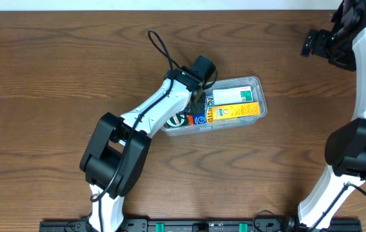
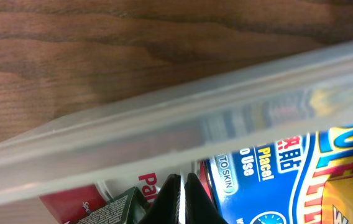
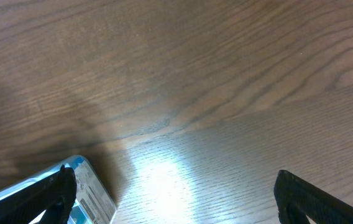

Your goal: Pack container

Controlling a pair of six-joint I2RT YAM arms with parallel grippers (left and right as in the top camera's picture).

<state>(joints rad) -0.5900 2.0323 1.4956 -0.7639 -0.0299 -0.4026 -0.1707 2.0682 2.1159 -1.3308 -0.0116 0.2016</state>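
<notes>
The clear plastic container [image 1: 255, 81] lies at mid-table with several coloured boxes inside, among them a yellow-orange one [image 1: 234, 113] and a white-green one [image 1: 234, 96]. My left gripper [image 1: 199, 98] reaches down into its left end. In the left wrist view the container's rim [image 2: 164, 124] crosses the frame. The left gripper's fingers [image 2: 183, 198] are shut, their tips between a red-white box [image 2: 77, 200] and a blue box [image 2: 270, 174]. My right gripper [image 1: 315, 44] is open and empty at the far right, well away from the container.
A dark green box [image 2: 117, 211] lies by the left fingers. In the right wrist view the open right gripper [image 3: 175, 186] hangs over bare wood, with a light blue and white box [image 3: 89, 193] beside its left finger. The left arm crosses the table diagonally.
</notes>
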